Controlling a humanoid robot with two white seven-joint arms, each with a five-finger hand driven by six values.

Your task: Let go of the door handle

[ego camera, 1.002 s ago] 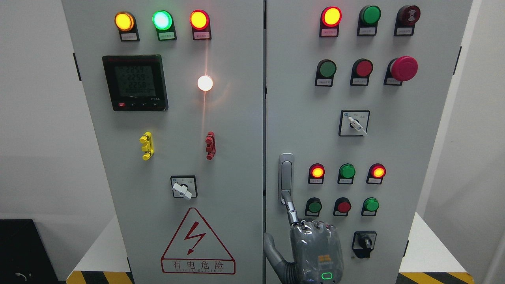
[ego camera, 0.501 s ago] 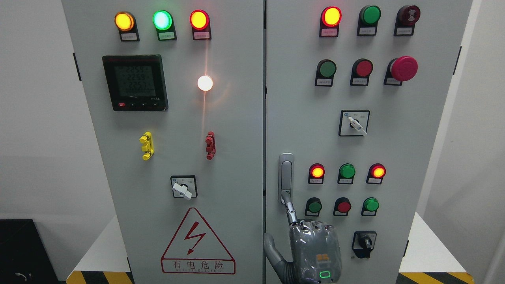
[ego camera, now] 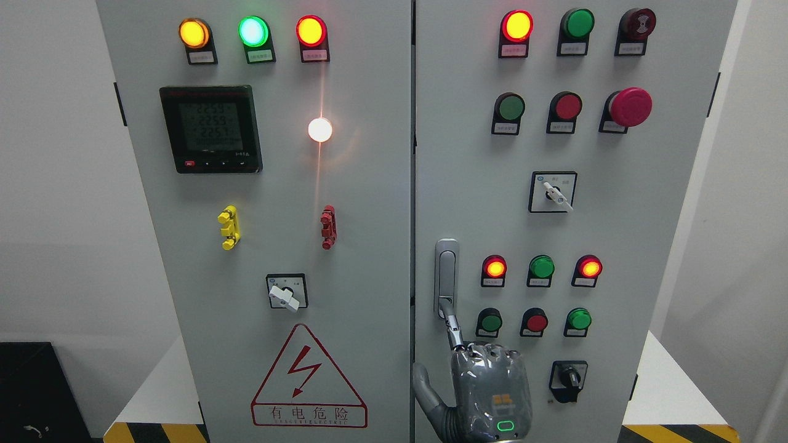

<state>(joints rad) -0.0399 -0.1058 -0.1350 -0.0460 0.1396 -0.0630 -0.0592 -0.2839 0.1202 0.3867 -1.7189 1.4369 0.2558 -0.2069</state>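
The silver door handle stands upright on the left edge of the cabinet's right door. My right hand comes up from the bottom edge just below it, its back toward the camera. Its index finger points up and touches the handle's lower end. The other fingers are curled toward the door and the thumb sticks out to the left. The hand does not wrap around the handle. The left arm is out of view.
Indicator lamps and push buttons sit just right of the handle, with a black rotary switch beside my hand. A red emergency button is at the upper right. The left door carries a meter and a warning sign.
My right hand has sunk slightly and shifted a little to the left. Its index finger stays at the handle's lower end. The doors have not moved.
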